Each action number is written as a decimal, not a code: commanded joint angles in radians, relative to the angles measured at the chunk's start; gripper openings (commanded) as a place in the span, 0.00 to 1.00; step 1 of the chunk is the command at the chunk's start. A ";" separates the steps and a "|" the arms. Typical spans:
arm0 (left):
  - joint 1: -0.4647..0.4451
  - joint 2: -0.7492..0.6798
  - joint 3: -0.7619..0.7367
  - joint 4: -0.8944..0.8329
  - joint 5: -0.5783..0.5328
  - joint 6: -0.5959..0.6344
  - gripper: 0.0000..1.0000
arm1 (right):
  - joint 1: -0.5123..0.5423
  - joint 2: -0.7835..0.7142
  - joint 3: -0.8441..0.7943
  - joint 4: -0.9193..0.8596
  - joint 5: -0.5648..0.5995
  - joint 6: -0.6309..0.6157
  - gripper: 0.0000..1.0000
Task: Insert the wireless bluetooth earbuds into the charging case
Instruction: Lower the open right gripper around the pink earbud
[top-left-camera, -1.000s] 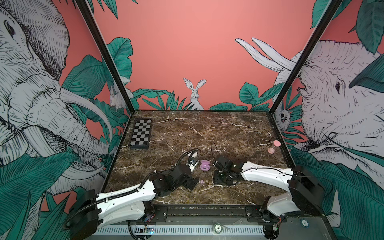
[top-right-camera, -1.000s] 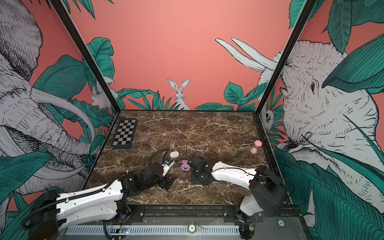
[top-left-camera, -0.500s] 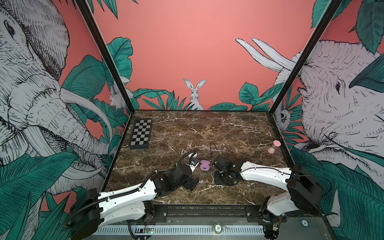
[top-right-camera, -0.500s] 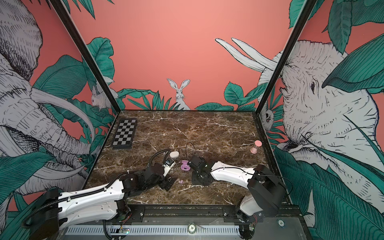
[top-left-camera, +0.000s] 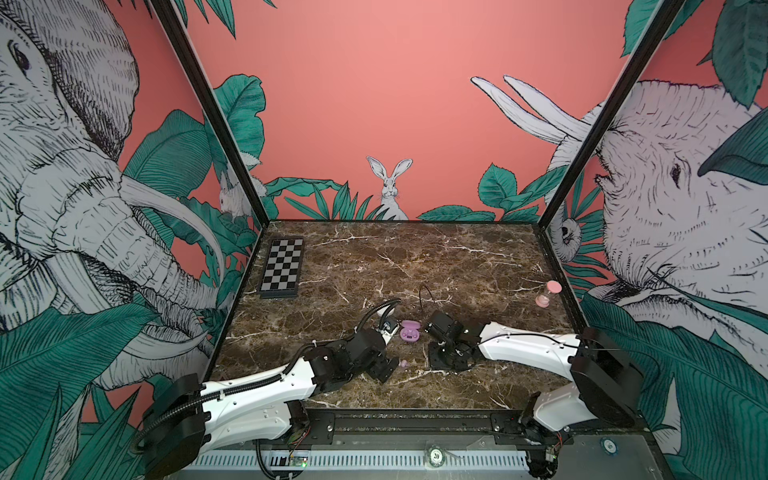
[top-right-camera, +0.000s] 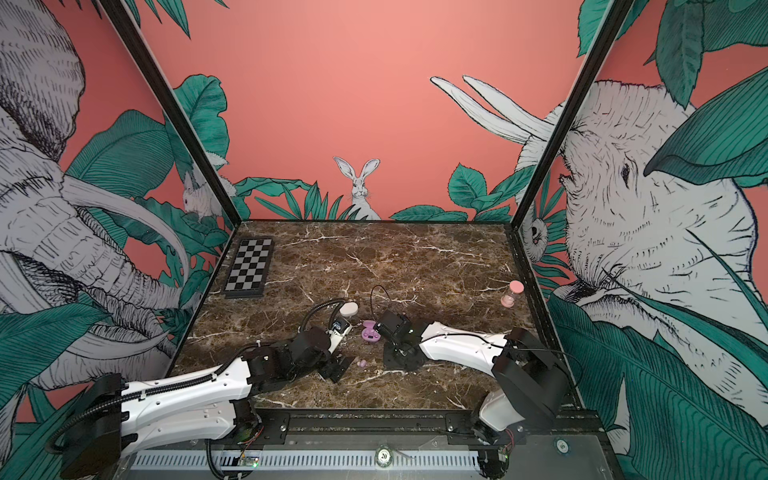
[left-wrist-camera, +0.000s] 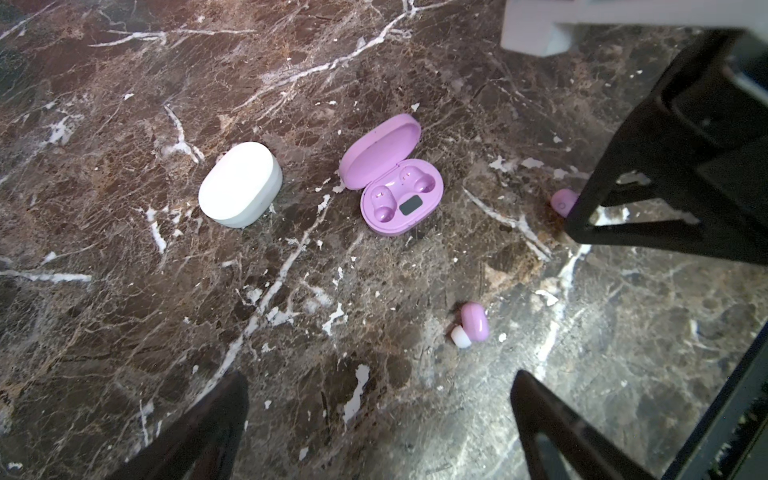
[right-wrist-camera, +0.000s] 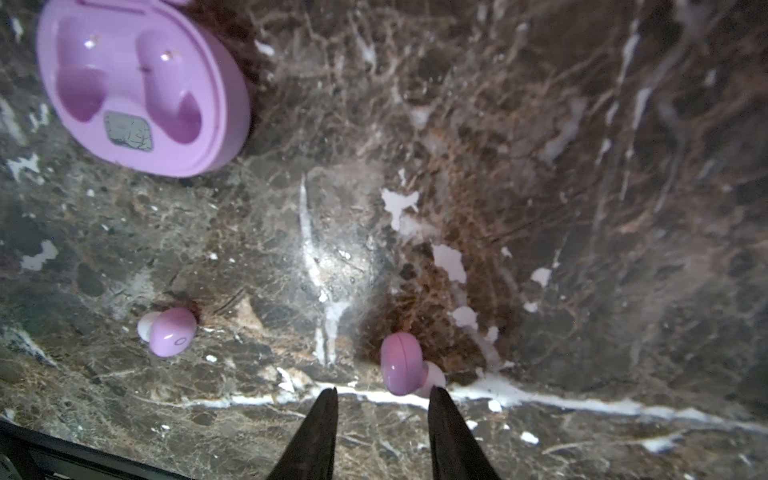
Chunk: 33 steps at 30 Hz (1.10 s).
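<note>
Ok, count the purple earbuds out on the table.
2. The first earbud lies just ahead of the right pincer; the second earbud lies loose nearer the open purple case. Any white ones may be hidden in the closed white case.

Left end effector (left-wrist-camera: 378, 376) spread wide, right end effector (right-wrist-camera: 382, 390) narrowly parted

The table (top-left-camera: 415, 257) is brown marble, white-veined. The board (top-left-camera: 281, 268) at 10 o'clock is chequered black and grey, the hourglass (top-left-camera: 547, 293) at 3 o'clock pink. One case (left-wrist-camera: 401, 195) and both earbuds (right-wrist-camera: 172, 332) are lilac, the other case (left-wrist-camera: 239, 185) white.
</note>
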 joint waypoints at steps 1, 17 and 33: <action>-0.007 0.004 0.009 0.016 0.011 0.006 0.99 | -0.002 0.014 0.027 -0.020 0.023 -0.008 0.35; -0.009 0.012 0.012 0.016 0.013 0.011 0.99 | -0.002 0.042 0.063 -0.086 0.054 -0.038 0.30; -0.009 0.021 0.013 0.018 0.014 0.012 0.99 | -0.002 0.071 0.071 -0.089 0.041 -0.057 0.24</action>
